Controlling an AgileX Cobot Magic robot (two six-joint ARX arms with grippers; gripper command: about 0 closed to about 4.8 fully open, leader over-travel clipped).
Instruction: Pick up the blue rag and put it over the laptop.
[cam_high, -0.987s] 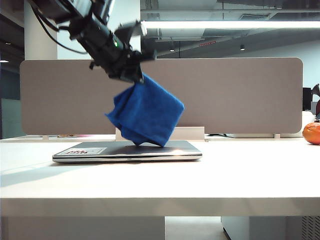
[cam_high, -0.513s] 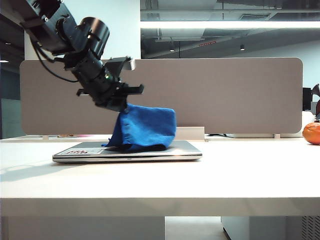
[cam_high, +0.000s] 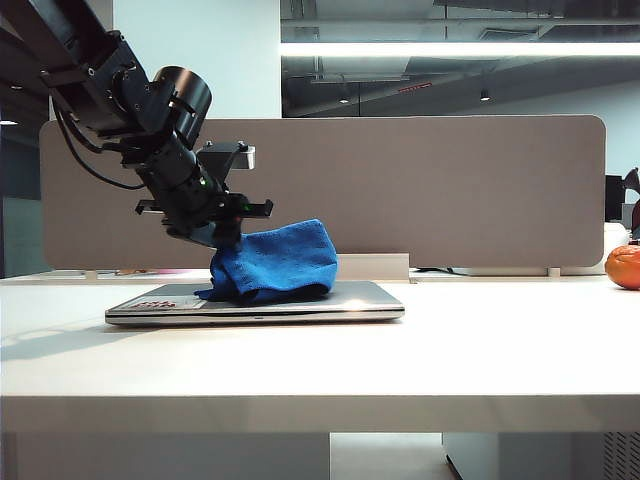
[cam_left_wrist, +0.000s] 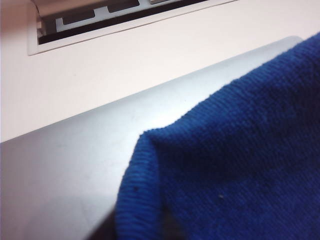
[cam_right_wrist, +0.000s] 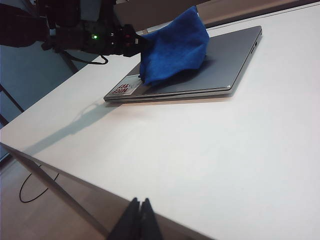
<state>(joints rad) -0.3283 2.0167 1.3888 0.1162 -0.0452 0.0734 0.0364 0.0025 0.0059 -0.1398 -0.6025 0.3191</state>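
Lowered now, our left gripper (cam_high: 228, 243) seemingly still pinches the blue rag (cam_high: 278, 263) bunched on the laptop (cam_high: 368, 300) below; right gripper (cam_right_wrist: 139, 214) closed, well apart.

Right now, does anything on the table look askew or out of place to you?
Yes: the blue rag sits bunched in a heap on the laptop, not spread flat, one corner still up at the left gripper. The right gripper is far off.

The blue rag (cam_high: 276, 262) covered the left gripper's (cam_high: 228, 243) tips, so couldn't tell its jaws' state. The laptop (cam_left_wrist: 65, 165) got cropped in the left wrist view.
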